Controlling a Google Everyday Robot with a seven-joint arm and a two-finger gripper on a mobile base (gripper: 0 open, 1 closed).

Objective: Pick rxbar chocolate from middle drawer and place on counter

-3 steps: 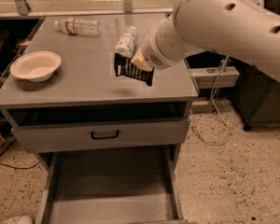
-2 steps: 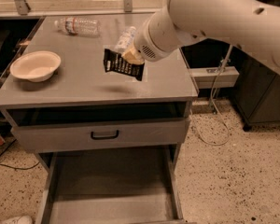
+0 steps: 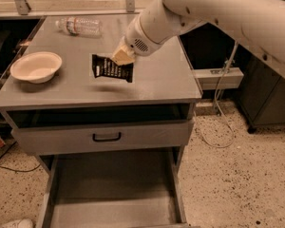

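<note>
Plainly, the bar (image 3: 111, 68) hung in the air just above the counter (image 3: 166, 80), over its middle and a little toward the front edge, with a faint shadow on the surface beneath it. It was tilted, its black face and white lettering turned to the camera. The gripper (image 3: 122, 57) was clamped on the bar's upper right edge, its fingers drawn together on the wrapper. The white arm (image 3: 218, 8) reached in from over the counter's back right corner. A white bowl (image 3: 35, 66) stood near the left edge, well apart from the bar. A plastic bottle (image 3: 80, 26) lay on its side toward the back left corner. Below the front edge was a closed drawer front (image 3: 147, 134) with a black handle (image 3: 107, 137). Under that, the drawer (image 3: 114, 184) stood pulled out, showing its grey floor and low side walls.
</note>
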